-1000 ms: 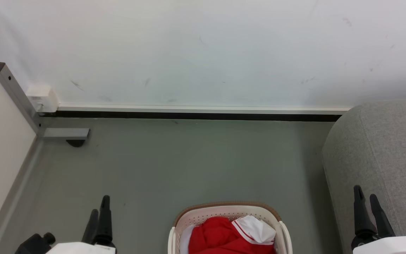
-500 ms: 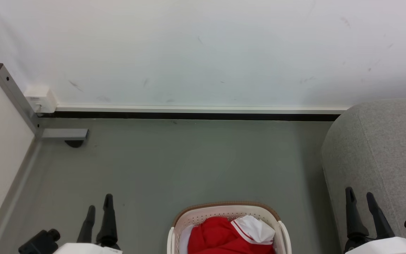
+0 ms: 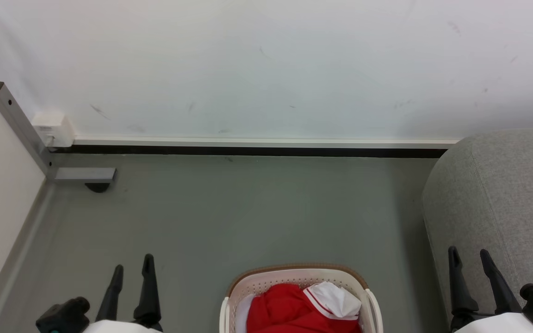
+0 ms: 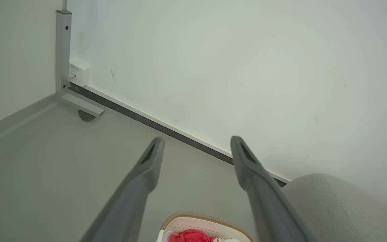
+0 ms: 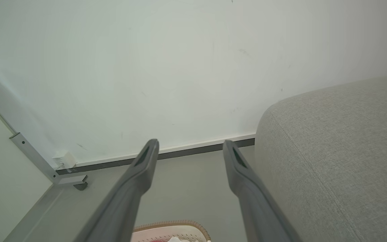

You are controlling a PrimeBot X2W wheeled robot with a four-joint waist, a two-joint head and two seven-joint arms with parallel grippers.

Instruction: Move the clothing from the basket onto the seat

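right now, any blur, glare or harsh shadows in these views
Head view: even, soft light, no glare, sharp throughout; the basket is cropped by the bottom edge. Left wrist view: left hand looks soft close to the lens. Right wrist view: right hand likewise soft, seat weave crisp.

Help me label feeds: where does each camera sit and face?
Head view: on the head, facing forward-down; basket, left gripper, right gripper at bottom corners.
Left wrist view: wrist-mounted, along its open fingers toward the wall.
Right wrist view: wrist-mounted, along its open fingers toward wall, seat.
Shared: basket and seat, all three.
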